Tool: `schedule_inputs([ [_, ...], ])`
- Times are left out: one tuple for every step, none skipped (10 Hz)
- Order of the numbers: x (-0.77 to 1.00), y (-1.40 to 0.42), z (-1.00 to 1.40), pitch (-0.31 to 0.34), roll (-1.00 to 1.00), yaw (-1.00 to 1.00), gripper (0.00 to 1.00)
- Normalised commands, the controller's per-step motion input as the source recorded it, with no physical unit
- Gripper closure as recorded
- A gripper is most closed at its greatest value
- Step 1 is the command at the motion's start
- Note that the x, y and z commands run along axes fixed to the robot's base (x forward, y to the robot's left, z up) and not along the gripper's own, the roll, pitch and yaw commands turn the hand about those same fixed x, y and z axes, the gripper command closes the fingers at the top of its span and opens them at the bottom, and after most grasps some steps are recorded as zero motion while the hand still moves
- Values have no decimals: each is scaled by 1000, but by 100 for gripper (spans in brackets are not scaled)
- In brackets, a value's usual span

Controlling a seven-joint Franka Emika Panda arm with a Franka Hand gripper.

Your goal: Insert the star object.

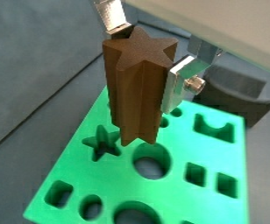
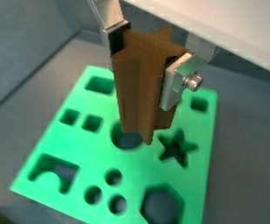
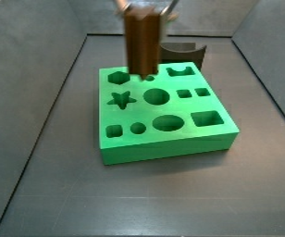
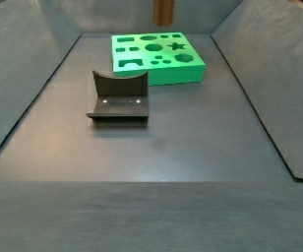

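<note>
Wrist views: the tall dark-brown star-shaped prism peg (image 1: pixel 135 87) stands upright between the flat silver finger plates (image 1: pixel 180 80) of the gripper (image 1: pixel 144 54), its lower end hanging above the green block; the same peg (image 2: pixel 138 83) shows again with a silver plate (image 2: pixel 177 77) against its side.
Star object position: above the flat green block with shaped holes (image 1: pixel 214 206), near the star-shaped hole (image 1: pixel 101 143); the wrist pictures do not settle whether its tip touches the block's top. In a side view the peg (image 3: pixel 142 42) hangs over the block's far part, just behind the star hole (image 3: pixel 121 99), and the tip looks close to the surface.
Gripper state: closed onto the peg, plates pressed to opposite sides of it, holding it vertical.
Green block: it lies flat on the dark grey floor (image 3: pixel 58 185); its top carries round, square, oval, arched and star-shaped holes (image 2: pixel 175 149).
Behind the block: a dark L-shaped fixture (image 3: pixel 182 50) stands just beyond the block (image 3: pixel 170 125).
Other side view: the fixture (image 4: pixel 117 96) sits in front of the block (image 4: pixel 158 57), and only the peg's lower end (image 4: pixel 163 10) shows at the frame's upper edge.
</note>
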Motion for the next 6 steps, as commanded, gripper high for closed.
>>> schedule_inputs([
  [0, -31, -537, -154, 0, -157, 100],
  [-97, -191, -491, -103, 53, -129, 100],
  [-126, -171, -374, -59, 101, 0, 100],
  [0, 0, -149, 16, 87, 0, 100],
  [-43, 0, -40, 7, 76, 0, 100],
  [0, 0, -194, 26, 51, 0, 100],
])
